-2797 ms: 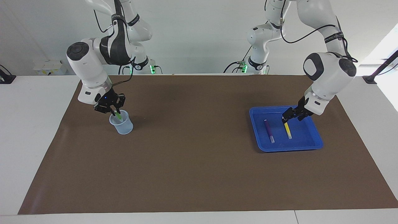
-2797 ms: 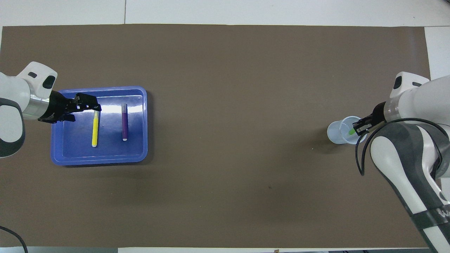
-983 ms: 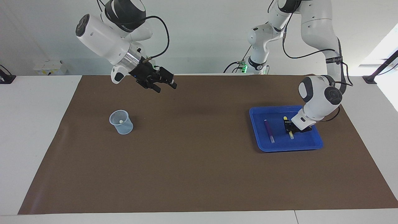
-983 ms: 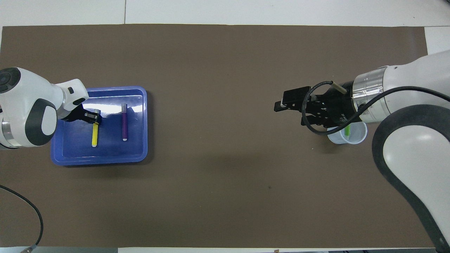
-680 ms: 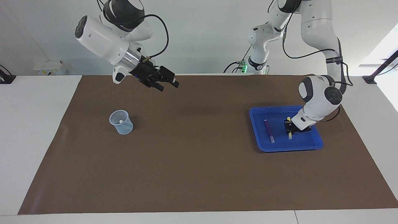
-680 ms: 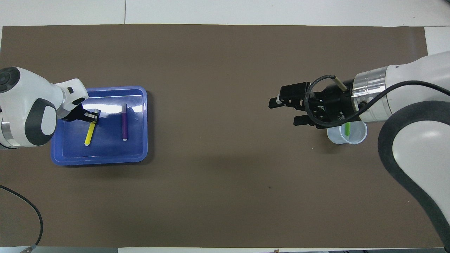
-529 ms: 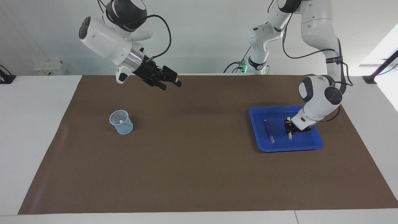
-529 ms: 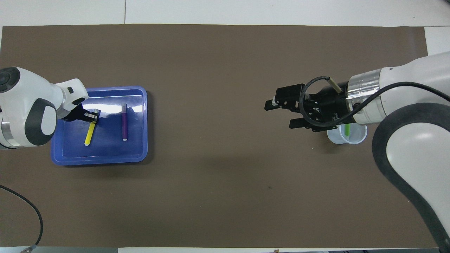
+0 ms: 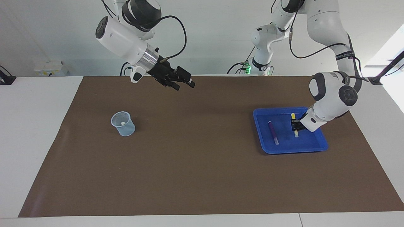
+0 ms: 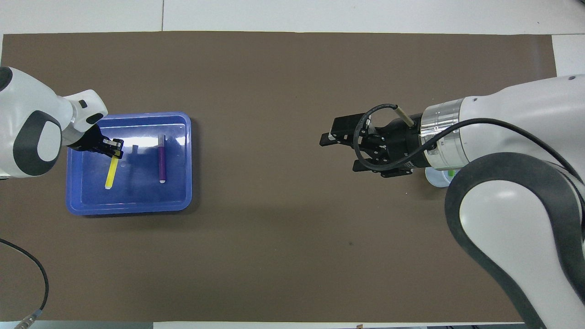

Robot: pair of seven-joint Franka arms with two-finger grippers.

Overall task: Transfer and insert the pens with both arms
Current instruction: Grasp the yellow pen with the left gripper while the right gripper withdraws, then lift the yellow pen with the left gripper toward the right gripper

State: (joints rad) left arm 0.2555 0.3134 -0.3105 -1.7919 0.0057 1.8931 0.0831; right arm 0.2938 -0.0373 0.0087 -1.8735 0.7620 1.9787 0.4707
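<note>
- The left gripper (image 9: pixel 295 125) is clamped on the slim yellow marker pen (image 10: pixel 109 174) over the blue plastic tray (image 9: pixel 320 142), at the left arm's end of the desk (image 9: pixel 202 176); the pen tilts, its upper end showing above the gripper and its pale tip pointing down at the tray floor (whether the tip touches it I cannot tell).
- The slim purple marker pen (image 9: pixel 273 132) lies flat in the same tray, just beside the left gripper, toward the middle of the desk.
- The right gripper (image 9: pixel 184 82) hangs high over the brown mat (image 10: pixel 274 219) with its fingers spread wide and nothing between them.
- The clear plastic cup (image 9: pixel 123 123) stands on the mat below the right arm's wrist, well apart from the gripper's tips; the green marker pen (image 10: pixel 450 172) stands in it (mostly hidden from overhead).
</note>
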